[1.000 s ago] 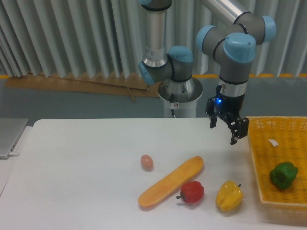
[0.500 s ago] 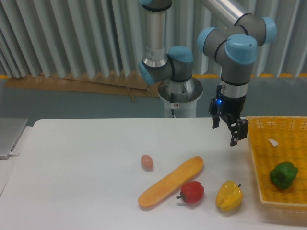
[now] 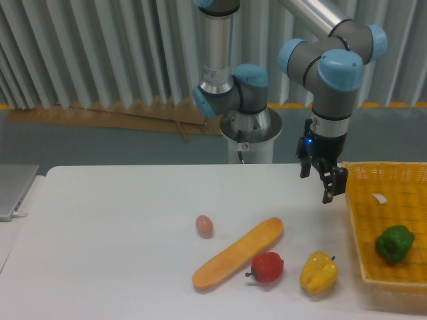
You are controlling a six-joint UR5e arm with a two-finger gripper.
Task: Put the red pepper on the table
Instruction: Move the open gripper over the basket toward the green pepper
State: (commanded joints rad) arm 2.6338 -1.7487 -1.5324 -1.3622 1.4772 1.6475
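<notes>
The small glossy red bell pepper (image 3: 268,267) is seen lying on the flat white table (image 3: 107,233); the black two-finger gripper (image 3: 317,185) is held above, jaws open, empty

Red pepper (image 3: 268,267) wedged between long orange loaf (image 3: 237,253) and yellow pepper (image 3: 318,273).

peppers: three – red (image 3: 268,267), yellow (image 3: 318,273), green (image 3: 394,243)
egg (image 3: 204,225): one
loaf (image 3: 238,253): one
basket (image 3: 390,200): one
arm (image 3: 331,87): one
</notes>
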